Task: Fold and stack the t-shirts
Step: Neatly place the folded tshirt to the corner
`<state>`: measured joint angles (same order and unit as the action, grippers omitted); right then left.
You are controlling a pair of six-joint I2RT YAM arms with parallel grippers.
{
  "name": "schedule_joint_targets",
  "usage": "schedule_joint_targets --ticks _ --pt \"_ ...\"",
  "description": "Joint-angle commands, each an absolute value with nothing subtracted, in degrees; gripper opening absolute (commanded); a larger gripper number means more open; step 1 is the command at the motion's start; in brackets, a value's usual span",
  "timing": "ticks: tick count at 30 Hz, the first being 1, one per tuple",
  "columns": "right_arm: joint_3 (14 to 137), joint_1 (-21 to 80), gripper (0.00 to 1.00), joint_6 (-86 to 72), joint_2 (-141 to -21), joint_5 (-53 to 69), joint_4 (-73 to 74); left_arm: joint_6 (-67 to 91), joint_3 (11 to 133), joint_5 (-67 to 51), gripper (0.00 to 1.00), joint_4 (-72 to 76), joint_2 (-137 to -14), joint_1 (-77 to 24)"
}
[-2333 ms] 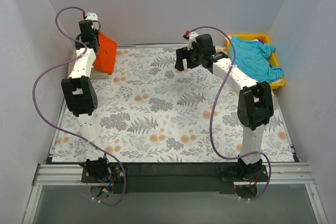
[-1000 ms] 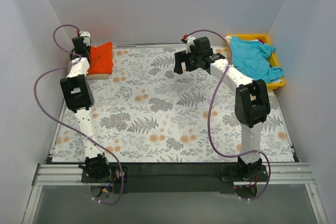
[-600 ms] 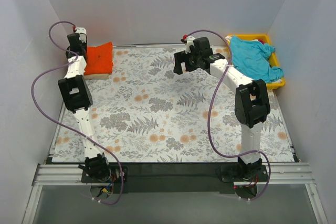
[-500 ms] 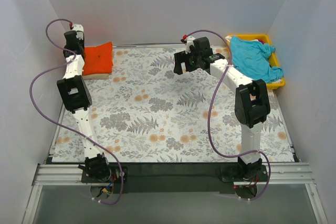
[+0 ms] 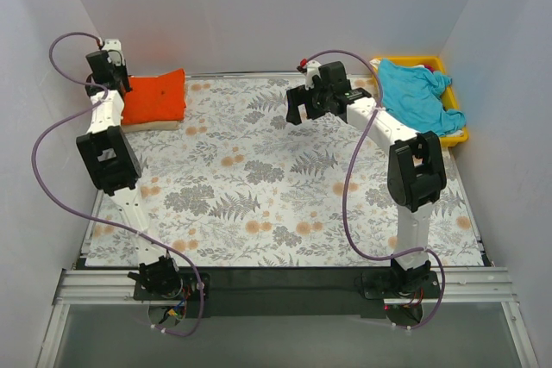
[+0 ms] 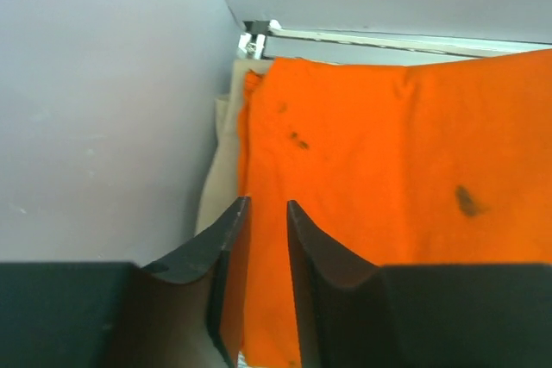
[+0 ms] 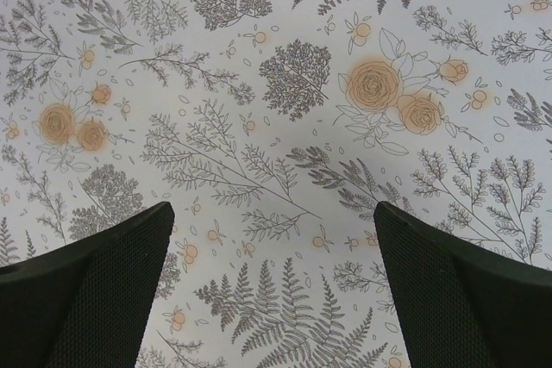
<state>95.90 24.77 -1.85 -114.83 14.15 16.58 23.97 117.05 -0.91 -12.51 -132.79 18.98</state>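
Observation:
The orange-red t-shirt (image 5: 155,96) lies folded flat on the folded tan t-shirt (image 5: 152,126) in the far left corner. In the left wrist view the orange shirt (image 6: 388,170) fills the centre and right of the frame, with the tan shirt (image 6: 220,170) showing at its left edge. My left gripper (image 5: 119,90) hangs over the stack's left edge; its jaws (image 6: 267,204) stand a narrow gap apart, with smooth orange cloth seen through the gap. The turquoise t-shirt (image 5: 418,92) lies crumpled in the yellow tray (image 5: 455,137). My right gripper (image 5: 304,109) is wide open and empty above the cloth (image 7: 272,208).
The grey fern-and-flower cloth (image 5: 276,178) covers the table. White walls close in the left, back and right sides; the left arm is close against the left wall (image 6: 103,109). The tray stands at the far right corner.
The left gripper carried the orange shirt left, laid it flat on the tan shirt, then drew back toward the left wall. The right arm barely moved.

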Motion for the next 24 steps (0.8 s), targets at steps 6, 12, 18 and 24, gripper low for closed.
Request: schedule_joint_targets --ticks 6,12,18,24 --pt "92.73 23.47 0.92 1.41 -110.22 16.17 17.4 31.46 110.83 -3.17 0.19 -16.79 -129.63 21.0" --pt "92.02 22.41 0.91 2.2 -109.69 15.73 19.24 32.87 109.6 1.73 0.16 -17.4 -131.48 21.97" --pt "88.86 21.53 0.97 4.74 -105.91 14.24 19.6 32.79 111.97 5.27 0.18 -18.1 -131.05 23.12" --pt "87.45 18.46 0.98 7.64 -100.82 12.13 22.23 33.84 110.84 -6.37 0.38 -20.3 -122.19 23.2"
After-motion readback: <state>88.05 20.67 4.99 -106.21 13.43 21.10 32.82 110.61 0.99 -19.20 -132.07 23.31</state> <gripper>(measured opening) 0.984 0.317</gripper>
